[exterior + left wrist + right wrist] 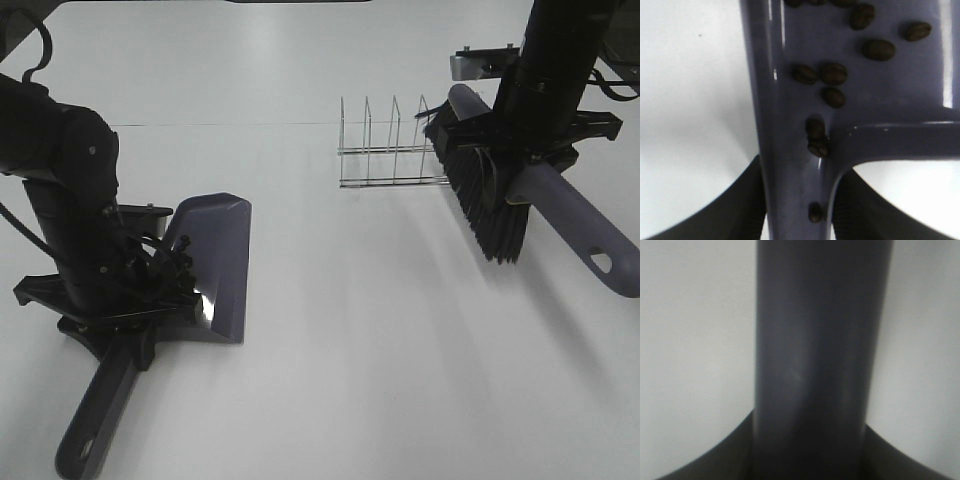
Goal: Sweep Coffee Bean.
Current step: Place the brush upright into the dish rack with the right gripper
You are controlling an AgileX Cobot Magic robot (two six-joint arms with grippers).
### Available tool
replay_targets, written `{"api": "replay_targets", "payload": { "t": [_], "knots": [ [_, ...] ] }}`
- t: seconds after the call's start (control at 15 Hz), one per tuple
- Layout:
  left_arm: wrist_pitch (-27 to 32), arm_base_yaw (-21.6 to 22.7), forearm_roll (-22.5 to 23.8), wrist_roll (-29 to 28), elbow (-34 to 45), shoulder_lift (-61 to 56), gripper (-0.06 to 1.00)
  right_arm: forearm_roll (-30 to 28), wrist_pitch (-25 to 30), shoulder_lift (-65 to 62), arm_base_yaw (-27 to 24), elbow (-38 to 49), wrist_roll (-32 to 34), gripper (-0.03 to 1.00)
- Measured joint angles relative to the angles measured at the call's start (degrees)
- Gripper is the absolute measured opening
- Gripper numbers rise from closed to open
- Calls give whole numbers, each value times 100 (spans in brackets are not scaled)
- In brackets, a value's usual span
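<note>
Exterior high view shows a white table (350, 380) with a black arm at each side. At near left, the left end effector (125, 335) is clamped tight on the handle of a grey-purple dustpan (215, 260), whose pan lies flat with its lip pointing far and its handle pointing near. At far right, the right end effector (535, 160) is closed firmly around the handle of a brush (490, 205), with the black bristles turned to the left side. A wire rack (385, 150) stands just left of the bristles. In the left wrist view the coffee beans (832, 75) lie scattered inside the dustpan, some where pan meets handle, one in the handle channel.
</note>
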Motion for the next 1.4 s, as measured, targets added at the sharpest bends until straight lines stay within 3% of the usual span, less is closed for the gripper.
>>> {"api": "replay_targets", "payload": {
  "t": [0.73, 1.4],
  "knots": [
    [29, 0, 0, 0, 0, 0, 32, 189, -29, 888, 0, -138, -155, 32],
    [183, 0, 0, 0, 0, 6, 32, -46, 92, 1730, -11, -1931, 46, 32]
  ]
}}
